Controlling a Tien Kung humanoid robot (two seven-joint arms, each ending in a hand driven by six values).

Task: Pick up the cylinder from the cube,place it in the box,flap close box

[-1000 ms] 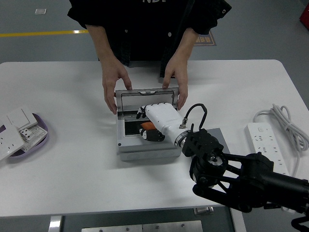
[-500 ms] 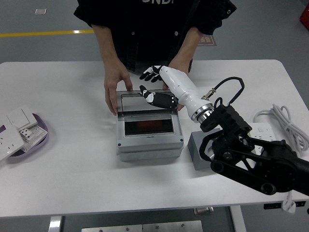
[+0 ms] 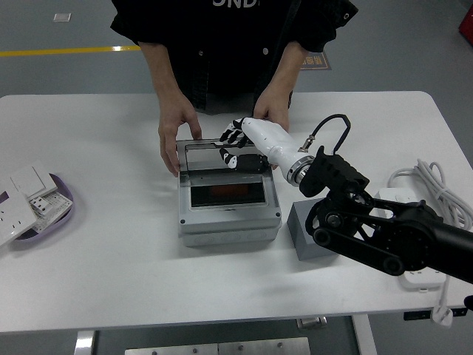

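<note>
The grey box (image 3: 229,216) stands mid-table. Its clear flap (image 3: 207,159) is still raised at the back. An orange cylinder (image 3: 228,194) lies inside, seen dimly in the dark opening. My right hand (image 3: 235,144), white with black fingers, is over the flap's far right part with fingers spread, holding nothing. The grey cube (image 3: 310,235) sits right of the box, partly hidden by my right arm, with nothing on it that I can see. A person at the far side steadies the box with one hand (image 3: 176,126) at its back left and the other hand (image 3: 272,111) behind my hand.
A white power strip (image 3: 411,209) with its coiled cable (image 3: 436,185) lies at the right. A purple tray (image 3: 65,208) with white switch plates sits at the left edge.
My right hand let go of the orange cylinder inside the box, rose out, swung behind the box, and now is at the flap's top edge. The person's hands stayed at the box.
</note>
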